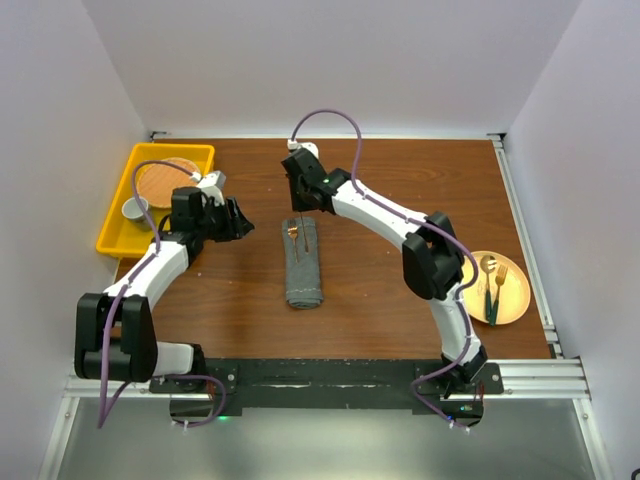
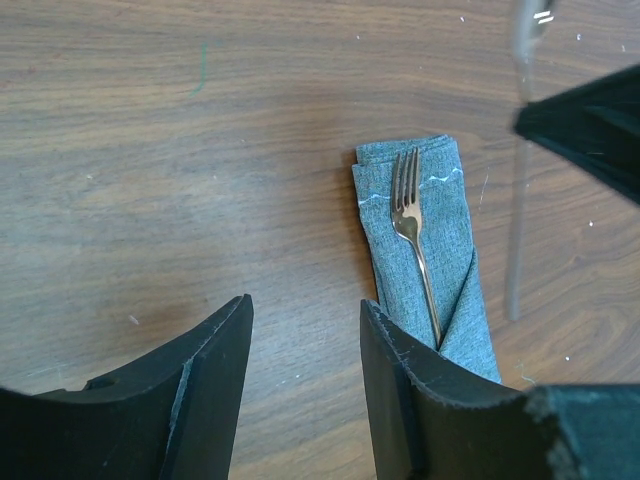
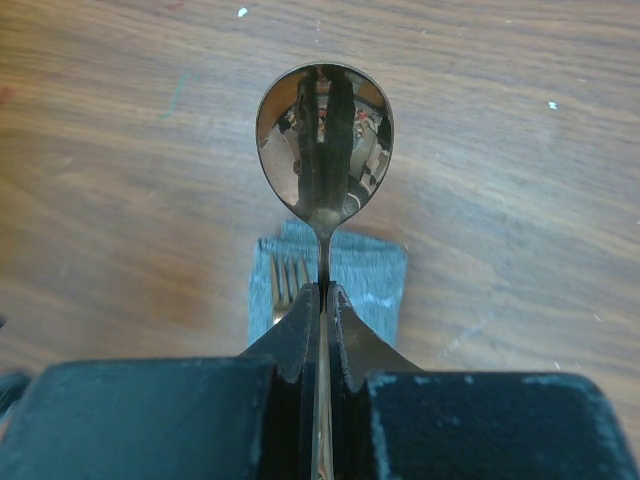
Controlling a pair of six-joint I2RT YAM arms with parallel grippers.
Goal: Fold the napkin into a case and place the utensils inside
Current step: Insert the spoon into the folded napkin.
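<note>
The napkin is folded into a long narrow grey case [image 1: 304, 268] lying mid-table. A copper fork [image 1: 293, 236] lies in its far end, tines out; the left wrist view shows the fork [image 2: 408, 205] on the case [image 2: 445, 250]. My right gripper [image 1: 304, 208] is shut on a copper spoon [image 3: 324, 135], gripped at the neck, just above the far end of the case [image 3: 375, 272]. My left gripper [image 1: 243, 220] is open and empty, left of the case; its jaws [image 2: 305, 310] stand wide over bare wood.
A round yellow plate [image 1: 515, 300] at the right edge holds more utensils [image 1: 494, 283]. A yellow tray [image 1: 118, 225] at the far left holds a woven mat and a small cup. White walls enclose the table.
</note>
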